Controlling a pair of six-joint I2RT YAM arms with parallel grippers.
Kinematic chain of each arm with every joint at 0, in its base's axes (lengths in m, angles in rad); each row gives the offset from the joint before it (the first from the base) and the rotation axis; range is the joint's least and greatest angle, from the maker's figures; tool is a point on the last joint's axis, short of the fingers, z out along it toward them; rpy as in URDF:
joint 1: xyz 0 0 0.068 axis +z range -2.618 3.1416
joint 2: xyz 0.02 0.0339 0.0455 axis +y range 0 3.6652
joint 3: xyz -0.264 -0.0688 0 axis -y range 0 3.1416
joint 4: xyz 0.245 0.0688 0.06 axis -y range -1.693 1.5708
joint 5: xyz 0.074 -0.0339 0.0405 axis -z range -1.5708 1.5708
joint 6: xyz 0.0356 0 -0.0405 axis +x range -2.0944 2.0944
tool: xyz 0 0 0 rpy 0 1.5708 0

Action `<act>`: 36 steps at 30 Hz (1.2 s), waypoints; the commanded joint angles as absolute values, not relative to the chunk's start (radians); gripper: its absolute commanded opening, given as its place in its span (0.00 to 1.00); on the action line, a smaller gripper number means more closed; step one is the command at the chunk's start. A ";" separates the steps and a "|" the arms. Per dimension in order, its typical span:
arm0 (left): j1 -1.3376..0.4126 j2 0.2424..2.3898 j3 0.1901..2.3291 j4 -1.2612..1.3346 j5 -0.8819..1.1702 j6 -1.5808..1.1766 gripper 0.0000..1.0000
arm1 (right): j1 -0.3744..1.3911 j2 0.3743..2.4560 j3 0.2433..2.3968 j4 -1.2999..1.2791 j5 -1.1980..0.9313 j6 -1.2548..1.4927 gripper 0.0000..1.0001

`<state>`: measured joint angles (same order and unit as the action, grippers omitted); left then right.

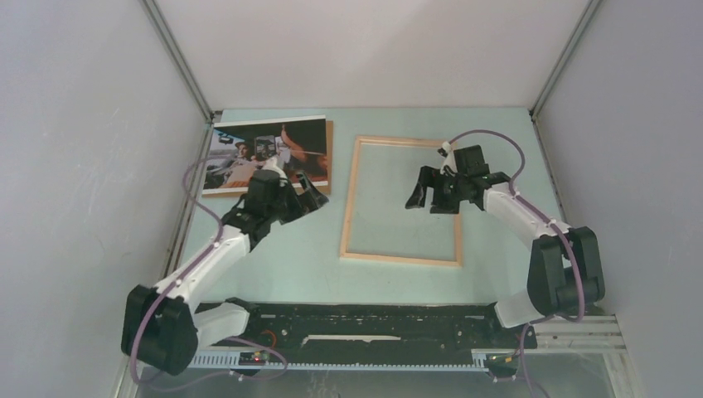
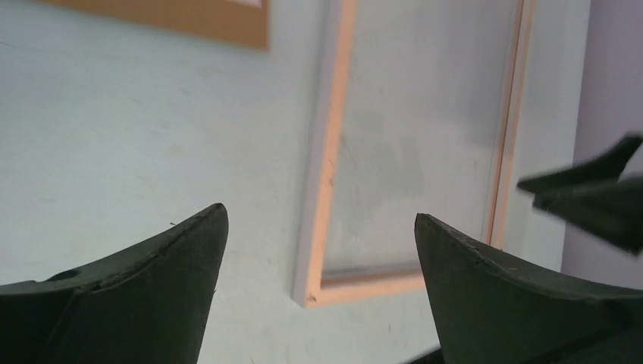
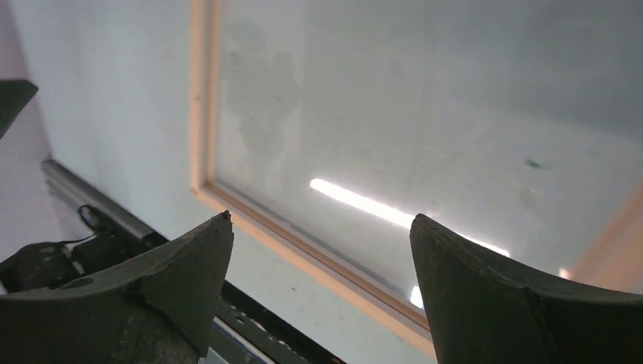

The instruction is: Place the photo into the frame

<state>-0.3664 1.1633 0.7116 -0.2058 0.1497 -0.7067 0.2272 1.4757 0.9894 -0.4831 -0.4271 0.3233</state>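
The photo (image 1: 303, 145), a colour print with a white border, lies face up on a brown backing board (image 1: 330, 157) at the back left. The frame (image 1: 349, 199), thin light wood with a clear pane, lies flat in the middle of the table. My left gripper (image 1: 308, 201) is open and empty, between the photo's near right corner and the frame's left rail. In the left wrist view it (image 2: 318, 227) points towards the frame's near left corner (image 2: 315, 292). My right gripper (image 1: 427, 201) is open and empty above the frame's right half. In the right wrist view it (image 3: 321, 227) looks down on the pane and a frame rail (image 3: 201, 114).
The backing board's edge (image 2: 189, 19) shows at the top of the left wrist view. A black rail with the arm bases (image 1: 365, 323) runs along the near table edge and shows in the right wrist view (image 3: 250, 326). Grey walls enclose the table on three sides.
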 commanded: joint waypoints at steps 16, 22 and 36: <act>0.086 1.530 1.081 -0.038 0.143 -0.933 1.00 | 0.559 2.168 1.647 0.008 -0.528 0.799 0.86; 0.150 1.781 1.252 -0.041 0.254 -0.916 1.00 | 0.577 2.391 1.962 -0.112 -0.496 0.800 0.84; 0.172 2.015 1.388 -0.121 0.291 -0.946 1.00 | 0.579 2.586 2.254 -0.310 -0.382 0.720 0.83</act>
<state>0.1623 2.0026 1.3365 -0.0811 0.2836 -0.9375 0.5755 2.6183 2.2517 -0.2722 -0.4236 0.7765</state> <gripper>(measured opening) 0.996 0.828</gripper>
